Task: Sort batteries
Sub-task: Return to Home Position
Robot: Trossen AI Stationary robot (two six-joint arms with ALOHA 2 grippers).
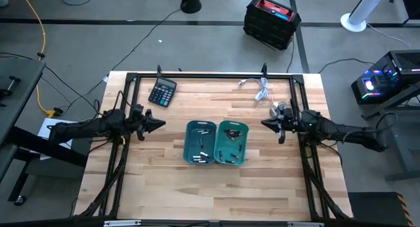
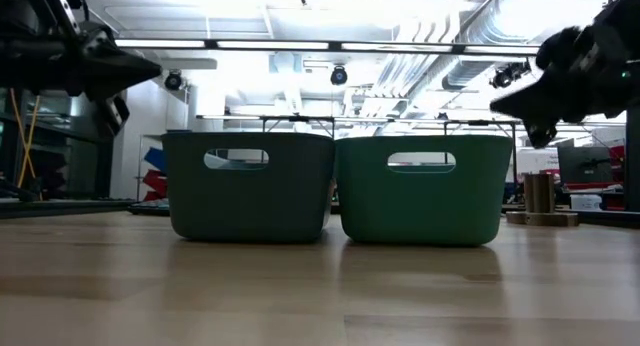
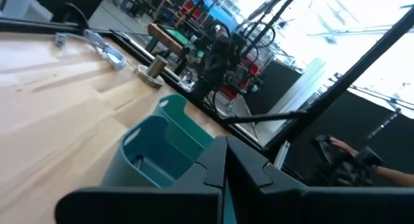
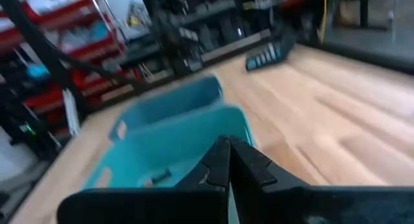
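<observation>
Two teal bins stand side by side mid-table. The left bin holds several silvery-light batteries. The right bin holds several dark batteries. My left gripper hovers left of the bins, shut and holding nothing, its tip pointing at them. My right gripper hovers to the right of the bins, also shut and holding nothing. In the low view both grippers hang well above the table, left gripper and right gripper, higher than the bins' rims.
A black calculator lies near the far left corner. A white coiled cable lies near the far edge on the right. A small cylindrical object stands beside my right arm. Bare wood stretches between the bins and the near edge.
</observation>
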